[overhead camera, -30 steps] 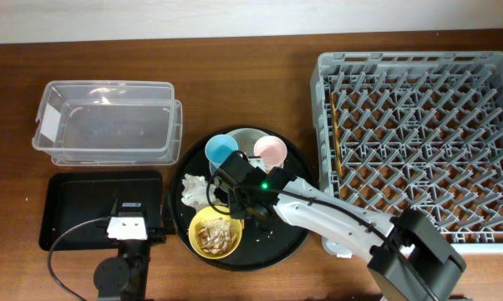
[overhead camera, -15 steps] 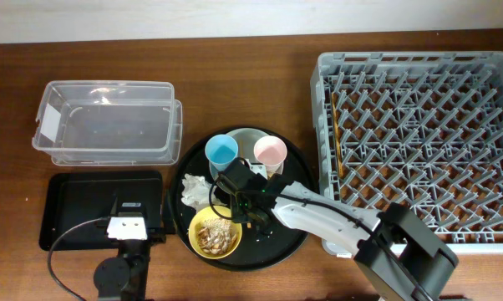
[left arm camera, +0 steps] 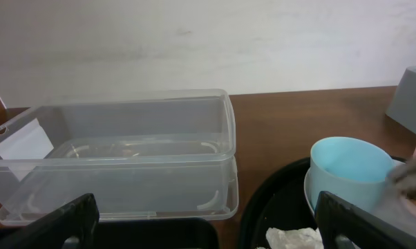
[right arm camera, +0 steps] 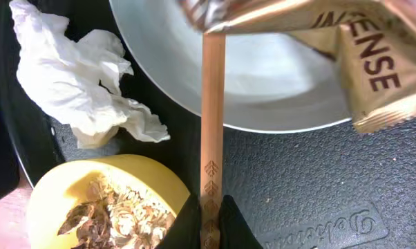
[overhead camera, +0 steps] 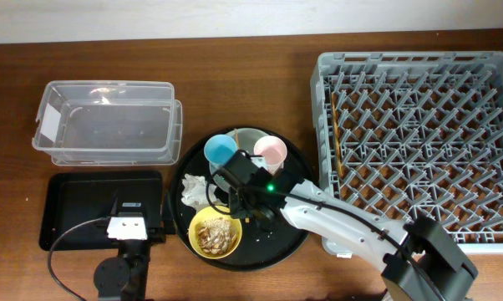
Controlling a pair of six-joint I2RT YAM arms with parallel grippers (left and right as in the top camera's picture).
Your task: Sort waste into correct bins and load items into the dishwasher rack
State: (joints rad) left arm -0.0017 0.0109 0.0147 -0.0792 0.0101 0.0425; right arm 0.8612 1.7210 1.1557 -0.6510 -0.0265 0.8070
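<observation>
Pinches a thin wooden utensil (right arm camera: 213, 104) in the right gripper (right arm camera: 209, 225), jaws closed tight on its patterned shaft, far end crossing the grey plate (right arm camera: 263, 83) and hidden behind the foil wrapper (right arm camera: 360, 62); crumpled tissue (right arm camera: 77, 69) and yellow bowl (right arm camera: 63, 190) of food scraps (right arm camera: 111, 211) just beside. Holds the left gripper (left arm camera: 208, 228) spread wide and empty over the flat black tray (overhead camera: 76, 209), facing the clear tub (left arm camera: 125, 152).

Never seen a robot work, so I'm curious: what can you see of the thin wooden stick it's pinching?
The wooden stick is thin, straight and light brown, with small leaf marks stamped near its lower end. The right gripper is shut on that end. It runs across the rim of the grey plate and its top vanishes under the foil wrapper.
</observation>
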